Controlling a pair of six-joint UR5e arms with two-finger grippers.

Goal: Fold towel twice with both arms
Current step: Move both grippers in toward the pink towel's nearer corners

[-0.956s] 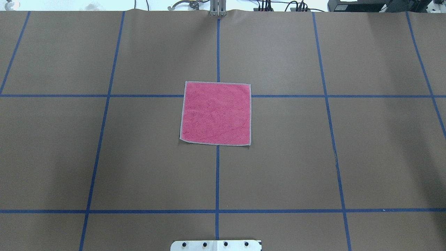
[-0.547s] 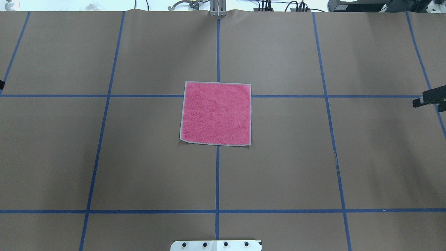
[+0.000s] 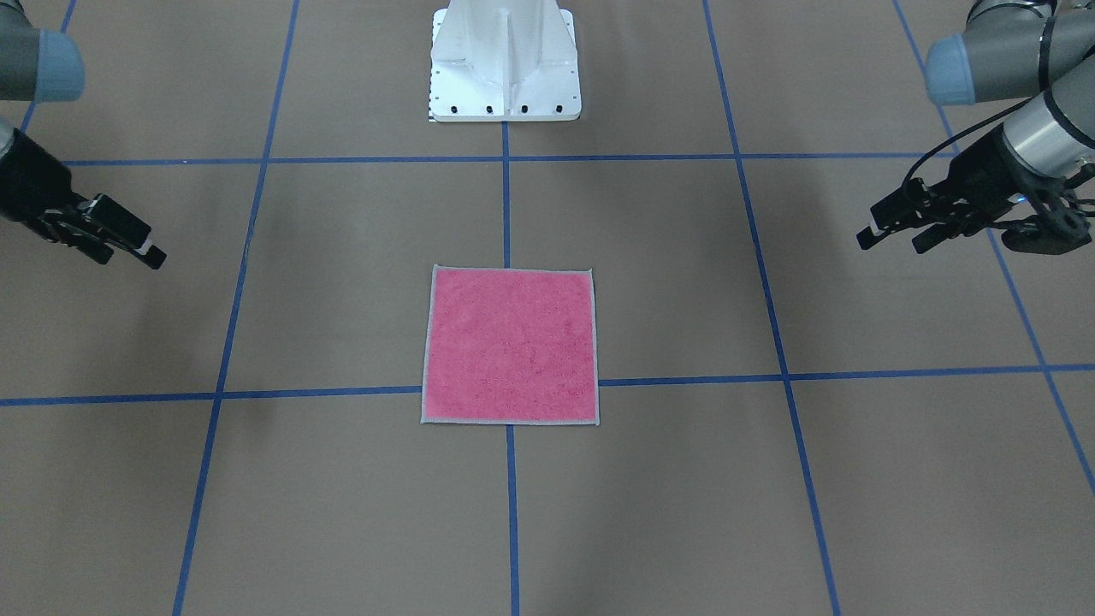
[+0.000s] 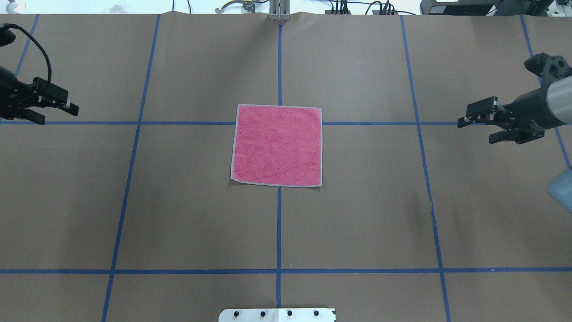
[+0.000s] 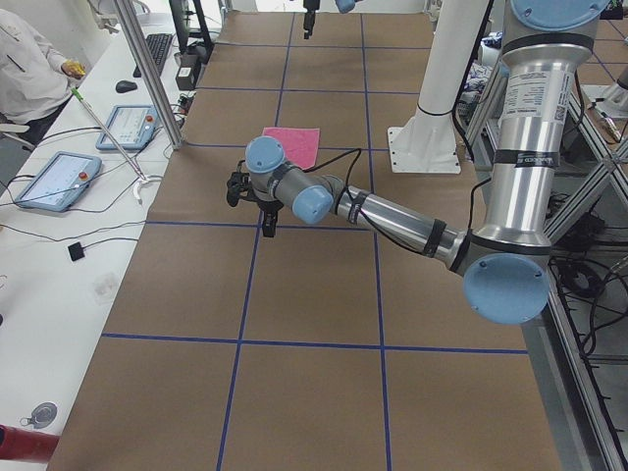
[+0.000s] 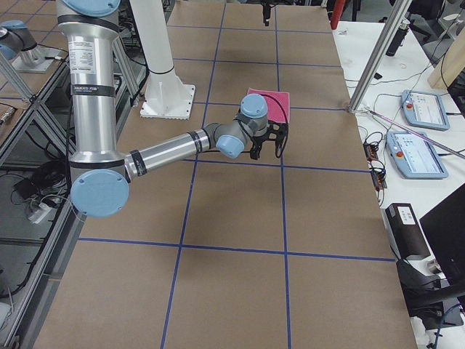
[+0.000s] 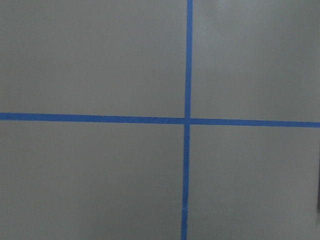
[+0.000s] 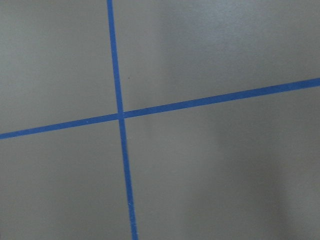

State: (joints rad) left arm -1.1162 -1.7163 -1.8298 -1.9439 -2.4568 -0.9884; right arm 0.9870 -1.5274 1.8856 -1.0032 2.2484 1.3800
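One towel lay flat, pink face up, at tabletop centre, unmoved. Newly in overhead view: left arm at 9 o'clock, right arm at 3 o'clock; both jaws stood parted, empty, well apart from towel. Folding not yet begun.

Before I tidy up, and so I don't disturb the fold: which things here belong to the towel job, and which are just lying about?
For the job:
pink towel, flat and unfolded
left gripper, open and holding nothing
right gripper, open and holding nothing

Just there:
white pedestal
blue tape grid
control tablets, off to the side
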